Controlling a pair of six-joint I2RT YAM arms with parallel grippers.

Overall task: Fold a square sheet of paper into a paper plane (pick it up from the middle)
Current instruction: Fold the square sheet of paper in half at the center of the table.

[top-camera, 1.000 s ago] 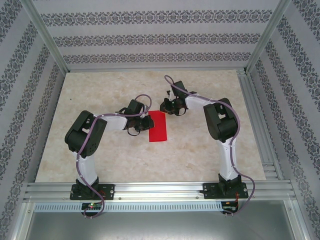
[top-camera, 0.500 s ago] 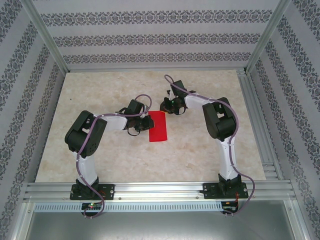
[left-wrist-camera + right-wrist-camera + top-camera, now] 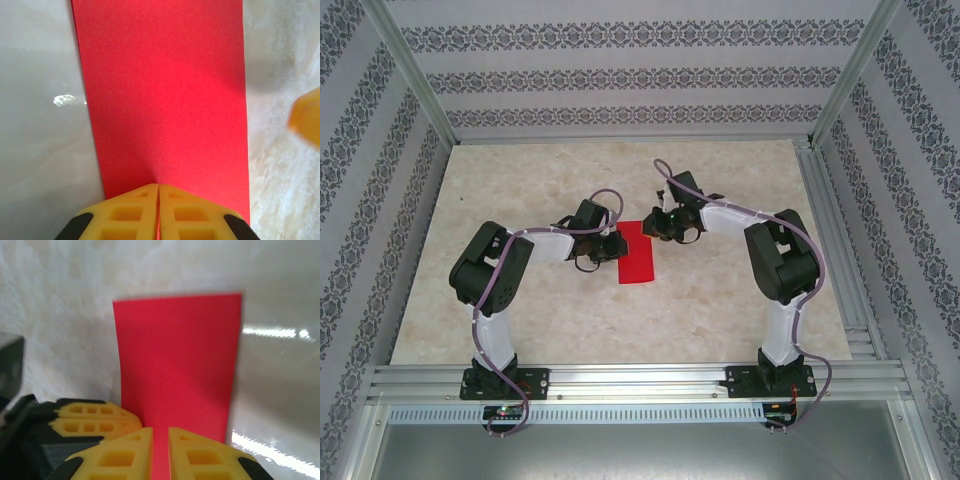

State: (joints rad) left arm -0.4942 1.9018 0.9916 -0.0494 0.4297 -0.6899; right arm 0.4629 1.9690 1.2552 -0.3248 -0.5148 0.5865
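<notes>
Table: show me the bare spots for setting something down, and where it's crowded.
Bare: the far strip of table along the back wall; the near stretch between the red paper and the arm bases; the left side. Crowded: the middle, where the left gripper and right gripper meet at the paper.

The paper (image 3: 638, 252) is a plain, even, bright red. The table (image 3: 520, 310) under it is cream, veined with pale beige like marble (glossy white glare spots sit on it in the wrist views). The walls (image 3: 620, 60) are white with grey bands of floral scrollwork. The left arm (image 3: 492, 310) and right arm (image 3: 782, 310) are black and white, trailed by mauve cables (image 3: 605, 194). The left gripper (image 3: 158, 189) and right gripper (image 3: 160, 432) are yellow with black trim. The frame (image 3: 620, 382) is silver.
</notes>
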